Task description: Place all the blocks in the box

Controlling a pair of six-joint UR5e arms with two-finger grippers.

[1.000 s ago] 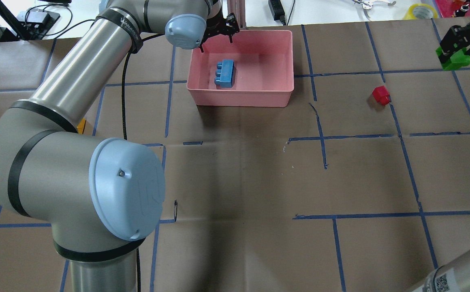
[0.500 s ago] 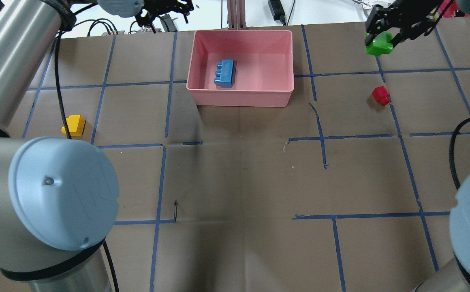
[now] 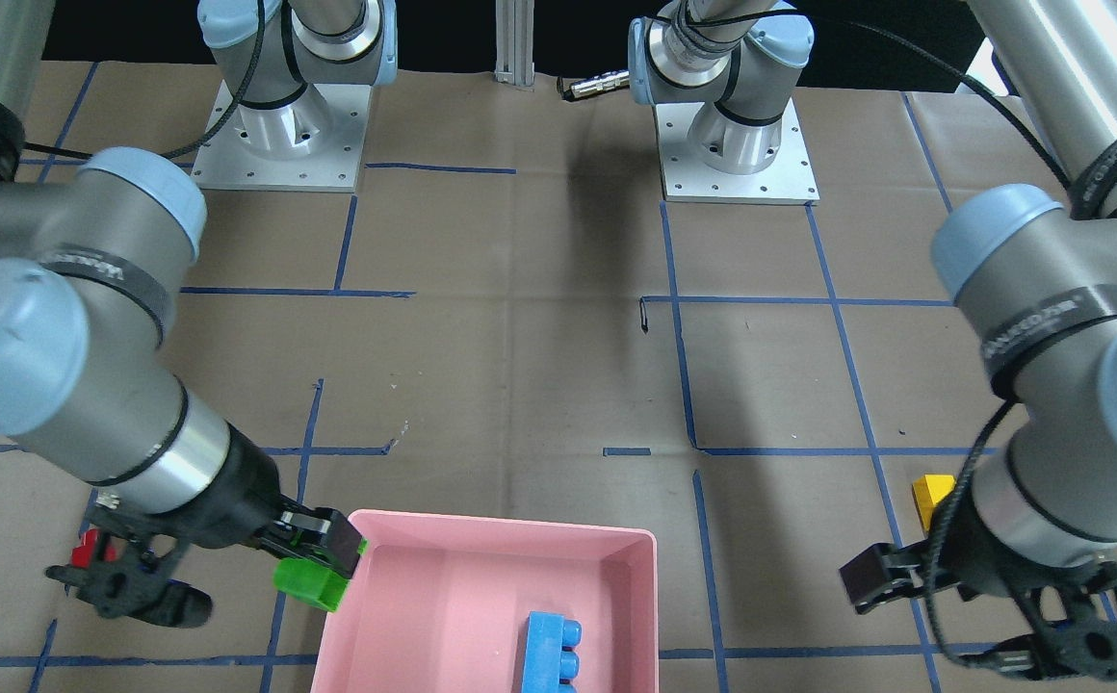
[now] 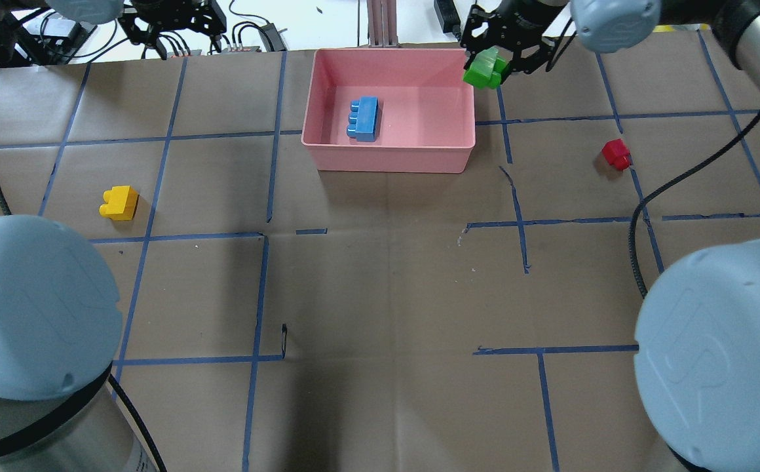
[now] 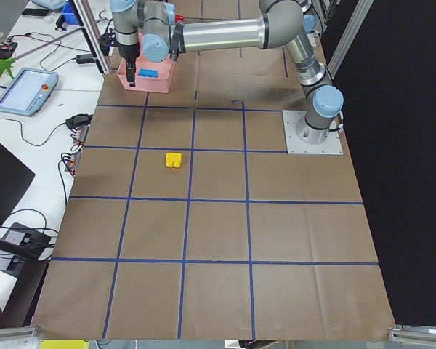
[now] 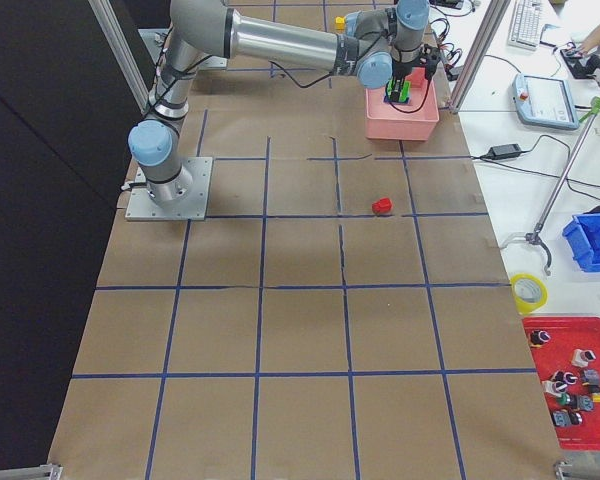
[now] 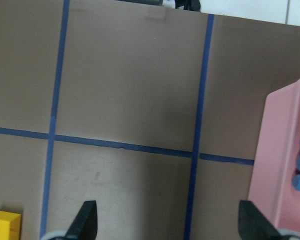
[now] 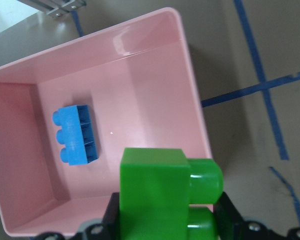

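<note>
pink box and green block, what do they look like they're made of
Pink box: looks like moulded plastic with a semi-gloss finish, going by the soft highlights on its inner walls and the rounded corners. Green block: probably hard plastic, smooth and slightly shiny, with even colour, crisp edges and a faint sheen on its round studs.

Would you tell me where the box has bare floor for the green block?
The box floor is bare from the blue block across to the wall by the right gripper holding the green block. The strip beyond the blue block is tighter.

Brown paper-covered table [image 4: 380, 295] gridded with blue tape [image 4: 550, 349], white side bench [image 5: 29, 145]
</note>
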